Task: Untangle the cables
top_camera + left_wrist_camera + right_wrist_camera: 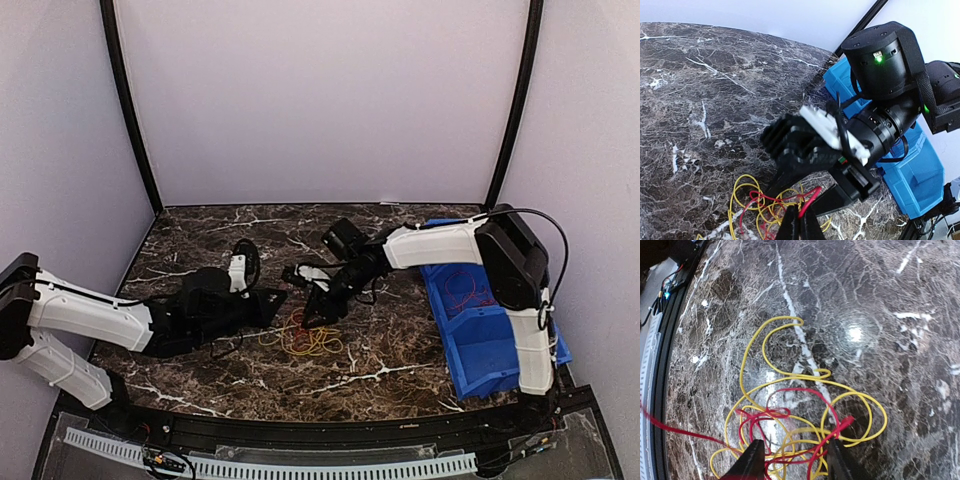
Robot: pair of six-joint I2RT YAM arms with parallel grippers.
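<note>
Cables: red and yellow tangle on marble table, mid-table between 2 arms. Right gripper partly open, 2 fingers astride tangle's near edge; yellow loops stretch away ahead of tips. Left gripper just beside tangle, fingers nearly together, apparently pinching red cable. Right arm nearer bulk of knot. Crossings inside knot hard to read. Left fingertips visible at bottom of frame. Red coil in blue bin, too small for detail.

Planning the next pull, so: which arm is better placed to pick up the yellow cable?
Right. The right gripper hangs with open jaws straddling loops of the yellow cable, while the left gripper is shut on the red cable.
</note>
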